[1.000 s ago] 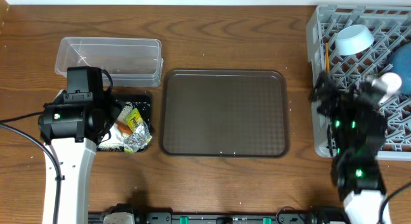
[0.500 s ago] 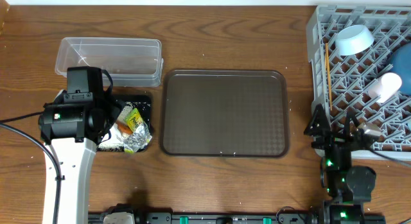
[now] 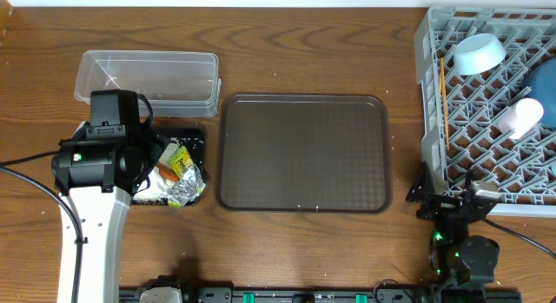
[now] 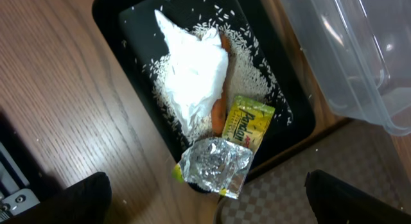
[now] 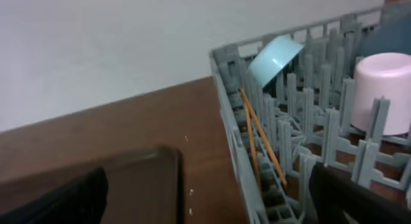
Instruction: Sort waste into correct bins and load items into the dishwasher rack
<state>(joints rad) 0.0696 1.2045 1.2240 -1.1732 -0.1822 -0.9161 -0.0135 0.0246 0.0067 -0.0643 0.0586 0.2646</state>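
Overhead, my left arm [image 3: 87, 160] hung above the shallow black rectangular bin [image 4: 125, 38], jaws spread wide and empty. Straight below them lay the loose white rice [image 4: 247, 76], crumpled white tissue [image 4: 192, 89], small orange carrot [image 4: 220, 115] and silver-and-yellow foil wrapper [image 4: 218, 163], with the clear plastic tub [image 3: 148, 77] just beside the bin. I judged any re-sorting the left arm's job.

Past the flat brown serving tray [image 3: 302, 153], my right arm [image 3: 460, 255] sat low, jaws wide and empty. Ahead of them, the grey lattice rack [image 3: 430, 121] held the thin wooden chopsticks [image 3: 444, 99], light-blue bowl [image 3: 479, 53], white cup [image 3: 519, 118] and dark-blue bowl [image 3: 547, 86].
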